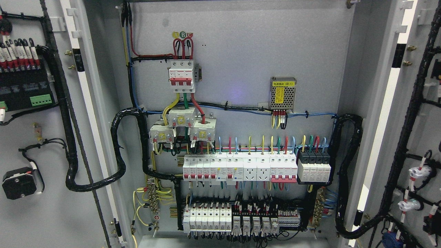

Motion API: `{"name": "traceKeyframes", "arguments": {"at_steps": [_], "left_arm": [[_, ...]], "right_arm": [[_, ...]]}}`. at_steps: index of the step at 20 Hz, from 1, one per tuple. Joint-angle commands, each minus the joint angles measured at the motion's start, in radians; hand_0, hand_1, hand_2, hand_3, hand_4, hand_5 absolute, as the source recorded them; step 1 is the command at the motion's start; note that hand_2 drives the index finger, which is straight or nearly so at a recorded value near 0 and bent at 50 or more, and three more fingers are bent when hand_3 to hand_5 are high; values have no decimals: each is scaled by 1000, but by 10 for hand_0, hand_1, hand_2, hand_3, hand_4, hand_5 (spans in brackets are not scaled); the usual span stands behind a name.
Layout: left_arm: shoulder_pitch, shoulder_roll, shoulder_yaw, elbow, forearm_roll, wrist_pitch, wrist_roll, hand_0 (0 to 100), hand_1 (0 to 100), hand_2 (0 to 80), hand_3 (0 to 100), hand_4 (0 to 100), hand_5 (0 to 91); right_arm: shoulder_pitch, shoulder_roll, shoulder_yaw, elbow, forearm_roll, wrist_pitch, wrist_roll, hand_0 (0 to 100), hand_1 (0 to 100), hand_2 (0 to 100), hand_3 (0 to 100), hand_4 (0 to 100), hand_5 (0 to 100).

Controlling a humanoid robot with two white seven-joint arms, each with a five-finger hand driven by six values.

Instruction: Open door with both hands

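An electrical cabinet fills the head view with both doors swung wide. The left door (44,144) shows its inner face at the picture's left, carrying black modules and a wire loom. The right door (413,120) stands at the picture's right, also inner face toward me, with cables and white fittings. Between them the grey back panel (248,51) is fully exposed. Neither of my hands nor any part of my arms appears in the picture.
On the panel sit a red-and-white main breaker (181,75), a meshed power supply (283,93), a row of white breakers (241,167) and lower terminal blocks (237,220). Thick black cable bundles (119,148) loop from panel to each door.
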Motion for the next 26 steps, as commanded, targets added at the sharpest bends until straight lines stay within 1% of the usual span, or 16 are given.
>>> {"name": "traceKeyframes", "arguments": {"at_steps": [1, 5, 9, 13, 18, 23, 26], "left_arm": [[-23, -52, 3, 220, 5, 50, -1, 0, 0, 0, 0, 0, 0], [-21, -52, 21, 215, 14, 50, -1, 0, 0, 0, 0, 0, 0], [-21, -53, 47, 209, 17, 49, -2, 0, 0, 0, 0, 0, 0], [-20, -53, 67, 204, 51, 47, -2, 0, 0, 0, 0, 0, 0], [-20, -53, 66, 204, 51, 44, -2, 0, 0, 0, 0, 0, 0], [-21, -53, 64, 203, 51, 40, -2, 0, 0, 0, 0, 0, 0], [-21, -53, 63, 201, 50, 37, -2, 0, 0, 0, 0, 0, 0]], "right_arm": [[-54, 52, -3, 115, 56, 31, -6, 383, 0, 0, 0, 0, 0], [-63, 63, -6, 122, 59, 31, -24, 383, 0, 0, 0, 0, 0], [-63, 72, -12, 122, 59, 31, -24, 383, 0, 0, 0, 0, 0], [-62, 77, -9, 137, 60, 31, -24, 383, 0, 0, 0, 0, 0], [-57, 90, -1, 160, 62, 30, -24, 383, 0, 0, 0, 0, 0], [-42, 90, 2, 163, 64, 28, -24, 383, 0, 0, 0, 0, 0], [-32, 90, 0, 163, 97, 25, -24, 384, 0, 0, 0, 0, 0]]}}
